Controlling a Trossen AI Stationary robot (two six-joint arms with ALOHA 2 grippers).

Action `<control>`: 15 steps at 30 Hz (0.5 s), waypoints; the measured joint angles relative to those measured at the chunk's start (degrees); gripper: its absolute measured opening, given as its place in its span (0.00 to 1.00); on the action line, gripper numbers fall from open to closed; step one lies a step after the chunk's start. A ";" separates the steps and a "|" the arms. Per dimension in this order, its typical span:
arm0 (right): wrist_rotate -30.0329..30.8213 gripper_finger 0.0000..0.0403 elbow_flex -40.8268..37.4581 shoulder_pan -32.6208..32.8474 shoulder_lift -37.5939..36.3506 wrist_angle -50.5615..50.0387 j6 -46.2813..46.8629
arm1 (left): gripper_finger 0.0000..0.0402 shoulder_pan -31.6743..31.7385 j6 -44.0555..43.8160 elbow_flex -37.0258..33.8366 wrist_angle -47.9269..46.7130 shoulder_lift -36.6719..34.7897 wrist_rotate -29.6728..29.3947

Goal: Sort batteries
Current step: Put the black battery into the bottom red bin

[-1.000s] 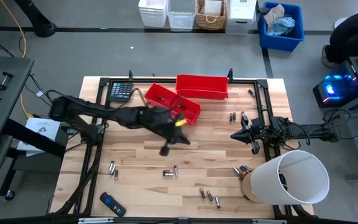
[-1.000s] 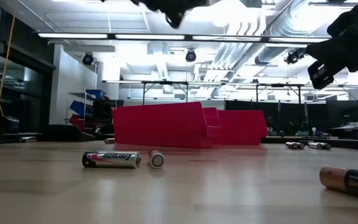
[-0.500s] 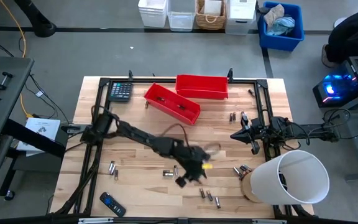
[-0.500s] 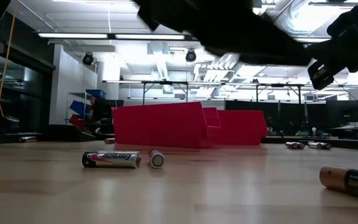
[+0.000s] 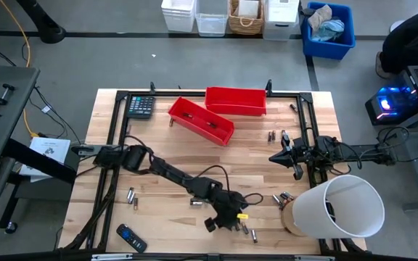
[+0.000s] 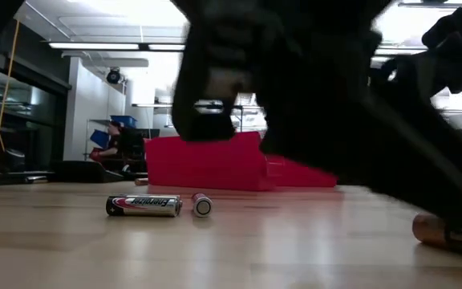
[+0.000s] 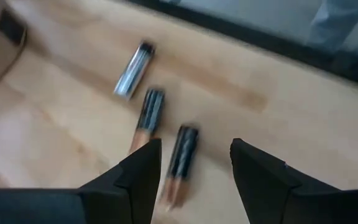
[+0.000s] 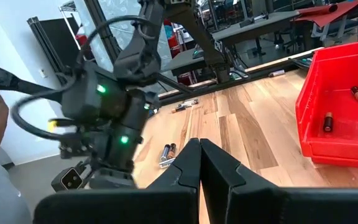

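The left gripper [image 7: 194,165], jaws parted and empty, is poised over three batteries [image 7: 179,163] at the table's near edge; the nearest should be straddled squarely before closing, right gripper [image 5: 297,158] parked shut.

my left arm [image 6: 311,88]: dark blur filling the upper middle, close to the lens | surface [image 6: 231,249]: labelled battery [image 6: 143,206] lying sideways, second battery [image 6: 202,205] end-on just beside it | copper-ended battery [image 6: 449,233] at right edge | red bins [image 6: 215,163] behind
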 joint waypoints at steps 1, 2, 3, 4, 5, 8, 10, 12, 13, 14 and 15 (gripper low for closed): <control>0.00 0.00 0.00 0.00 0.00 -0.02 0.00 | 0.45 0.17 -0.03 -0.02 -0.22 0.28 -0.09; 0.00 0.00 0.00 -0.02 0.02 -0.01 0.00 | 0.45 0.48 -0.04 0.03 0.33 0.70 -0.11; 0.00 0.00 0.00 -0.02 -0.02 0.01 0.00 | 0.45 0.65 -0.10 0.07 0.32 0.85 -0.15; 0.00 0.00 0.00 -0.02 -0.03 -0.02 0.00 | 0.45 0.88 -0.15 0.06 -0.39 1.05 -0.18; 0.00 0.00 0.01 -0.02 -0.02 -0.01 0.00 | 0.45 1.04 -0.22 0.05 -0.36 1.69 -0.07; 0.00 0.00 0.00 -0.02 0.04 -0.07 0.00 | 0.45 1.44 -0.48 0.09 -0.41 2.39 1.92; 0.00 0.00 0.00 0.00 0.13 0.07 0.00 | 0.44 1.48 -0.47 0.13 -0.09 3.08 3.50; -0.01 0.00 0.00 -0.01 0.43 0.01 0.00 | 0.40 1.30 -0.71 0.16 -0.04 3.49 3.95; 0.00 0.00 0.00 0.00 0.48 0.00 0.01 | 0.36 1.12 -1.15 0.22 0.31 3.83 3.97; -0.02 0.00 0.00 -0.02 0.51 -0.03 0.02 | 0.31 0.98 -1.88 0.20 0.29 3.87 4.18; -0.04 0.00 0.00 -0.01 0.55 -0.05 0.02 | 0.24 0.92 -2.87 0.20 0.11 3.89 4.53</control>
